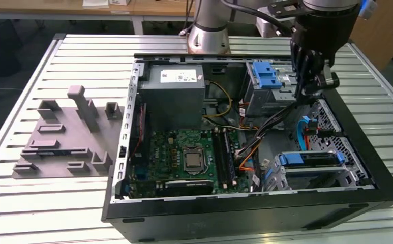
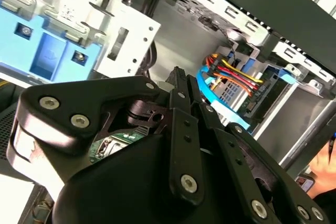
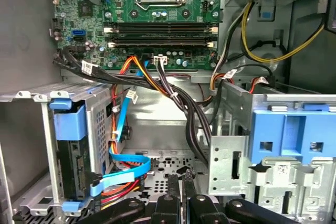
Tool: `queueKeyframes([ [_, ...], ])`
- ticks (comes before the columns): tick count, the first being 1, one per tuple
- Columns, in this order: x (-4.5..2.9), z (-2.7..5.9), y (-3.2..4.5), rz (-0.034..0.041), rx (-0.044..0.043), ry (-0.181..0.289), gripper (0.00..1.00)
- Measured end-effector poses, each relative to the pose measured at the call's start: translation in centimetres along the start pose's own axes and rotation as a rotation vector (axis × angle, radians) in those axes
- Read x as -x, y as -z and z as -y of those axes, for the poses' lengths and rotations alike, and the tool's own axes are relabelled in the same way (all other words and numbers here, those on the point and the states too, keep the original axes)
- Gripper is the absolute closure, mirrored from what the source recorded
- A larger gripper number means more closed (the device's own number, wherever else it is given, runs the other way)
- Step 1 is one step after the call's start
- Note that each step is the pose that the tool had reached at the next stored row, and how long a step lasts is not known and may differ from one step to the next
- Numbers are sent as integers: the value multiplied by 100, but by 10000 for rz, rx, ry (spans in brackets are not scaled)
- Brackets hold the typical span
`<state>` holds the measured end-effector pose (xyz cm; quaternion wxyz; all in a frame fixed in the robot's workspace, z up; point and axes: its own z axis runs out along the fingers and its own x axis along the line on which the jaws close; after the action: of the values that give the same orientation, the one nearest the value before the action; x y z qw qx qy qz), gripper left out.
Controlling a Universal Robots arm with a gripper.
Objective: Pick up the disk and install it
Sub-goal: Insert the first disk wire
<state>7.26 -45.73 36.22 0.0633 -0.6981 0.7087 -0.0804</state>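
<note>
On the exterior view's left, a grey plastic fixture (image 1: 64,134) of blocky posts and slots lies on the ribbed metal table (image 1: 20,203), just beside the open black tower case (image 1: 250,213). The case lies on its side with the panel off, likely so the arm can reach straight down into it.

Inside, the boxy grey power supply (image 1: 176,96) sits at the far end. The green motherboard (image 1: 182,157) lies nearer, with its square metal processor (image 1: 192,158) bare.

Further right at the far end stands the folded sheet-metal drive cage (image 1: 267,76) with its blue plastic latch. The gripper (image 1: 305,94) hangs just beside that cage, pointing down into the case. In both wrist views its black linkage fingers (image 3: 172,182) are pressed together and hold nothing.

The disk (image 1: 307,158) is at the near right, well apart from the gripper. It sits in a perforated metal bay (image 3: 100,119) with a blue rail along its edge. In the first wrist view a flat blue data cable (image 3: 126,161) reaches its end, so it looks seated.
</note>
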Motion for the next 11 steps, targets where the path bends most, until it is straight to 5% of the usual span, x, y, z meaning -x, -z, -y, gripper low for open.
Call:
queueKeyframes([
  [5,-22,44,-10,-2,70,-6,83],
  [11,-23,134,-22,-7,252,-9,83],
])
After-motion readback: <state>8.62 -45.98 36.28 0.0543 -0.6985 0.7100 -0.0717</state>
